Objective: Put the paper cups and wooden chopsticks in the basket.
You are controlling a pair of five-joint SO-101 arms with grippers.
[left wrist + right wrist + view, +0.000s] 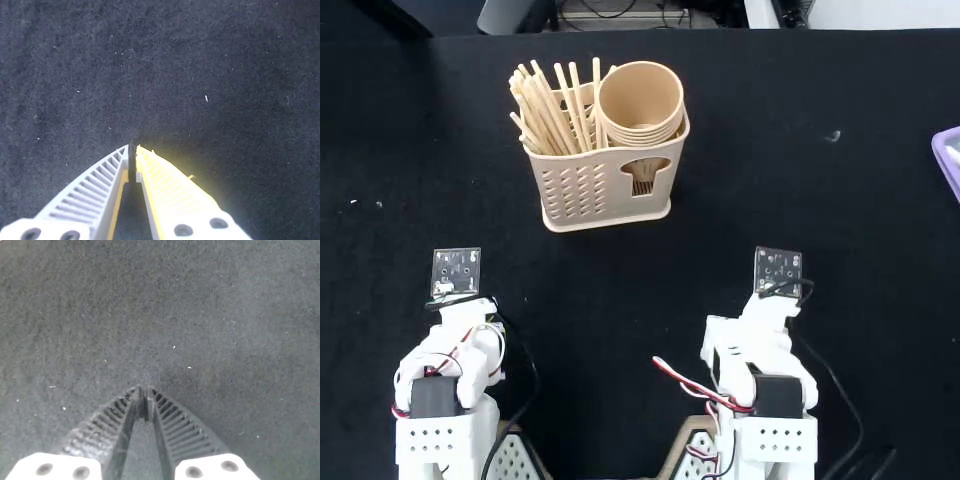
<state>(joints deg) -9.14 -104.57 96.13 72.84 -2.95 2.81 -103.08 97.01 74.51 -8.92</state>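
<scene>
A beige perforated basket (pixel 600 190) stands at the table's far middle. Several wooden chopsticks (pixel 552 110) lean upright in its left compartment. A stack of paper cups (pixel 640 103) sits in its right compartment. Both arms are folded back at the near edge, well short of the basket. My left gripper (pixel 132 150) is shut with nothing in it, hovering over bare black cloth. My right gripper (pixel 144 392) is shut too, likewise empty above the cloth. From above, the left arm (pixel 450 360) is at the near left and the right arm (pixel 760 360) at the near right.
Black cloth (pixel 800 180) covers the whole table. A purple tray's corner (pixel 948 155) pokes in at the right edge. Small white specks lie on the cloth. Cables and equipment sit beyond the far edge.
</scene>
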